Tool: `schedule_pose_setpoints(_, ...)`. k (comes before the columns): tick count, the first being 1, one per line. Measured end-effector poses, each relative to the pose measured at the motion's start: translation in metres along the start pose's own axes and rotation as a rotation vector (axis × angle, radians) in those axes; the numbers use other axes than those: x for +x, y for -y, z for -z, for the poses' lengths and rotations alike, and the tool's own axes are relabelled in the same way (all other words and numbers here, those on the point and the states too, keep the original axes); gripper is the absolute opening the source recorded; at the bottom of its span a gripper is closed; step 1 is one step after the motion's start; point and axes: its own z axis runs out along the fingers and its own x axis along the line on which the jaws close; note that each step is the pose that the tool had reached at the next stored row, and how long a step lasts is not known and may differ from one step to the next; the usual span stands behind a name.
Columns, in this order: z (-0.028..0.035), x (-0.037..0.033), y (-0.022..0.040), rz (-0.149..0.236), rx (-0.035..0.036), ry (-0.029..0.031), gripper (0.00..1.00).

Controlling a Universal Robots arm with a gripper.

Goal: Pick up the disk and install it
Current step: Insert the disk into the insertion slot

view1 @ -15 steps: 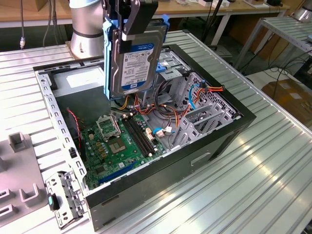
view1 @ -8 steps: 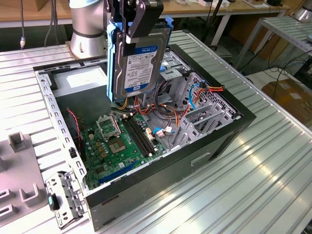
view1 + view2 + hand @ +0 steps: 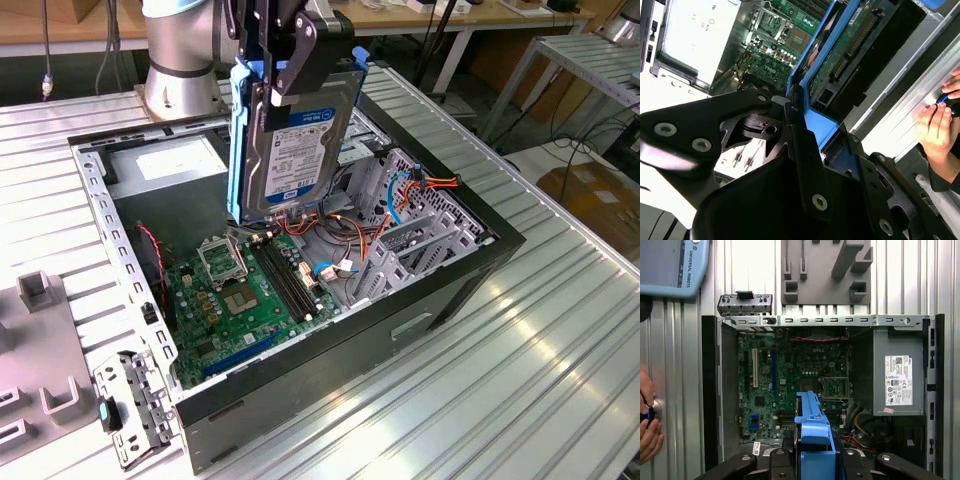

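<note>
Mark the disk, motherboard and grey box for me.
the disk (image 3: 295, 150), exterior view, on its white label.
the motherboard (image 3: 238, 318), exterior view, green board surface.
the grey box (image 3: 895, 342), first wrist view, bare metal beside sticker.

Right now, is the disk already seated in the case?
No, the end effector holds the disk upright in the air over the open case.
</note>
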Motion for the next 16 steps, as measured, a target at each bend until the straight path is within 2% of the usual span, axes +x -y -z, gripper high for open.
schedule_pose_setpoints(2, -0.0005, 0.0045, 0.0020, 0.000, 0.0000, 0.0000, 0.37)
schedule_pose_setpoints(4, -0.0007, 0.0055, 0.0059, 0.000, 0.0000, -0.0001, 0.37)
schedule_pose_setpoints(6, -0.0013, 0.0065, 0.0139, 0.000, 0.0001, 0.0002, 0.37)
schedule_pose_setpoints(10, -0.0015, 0.0070, 0.0241, 0.000, 0.0000, 0.0000, 0.37)
schedule_pose_setpoints(16, -0.0016, 0.0090, 0.0254, 0.000, -0.0001, -0.0001, 0.37)
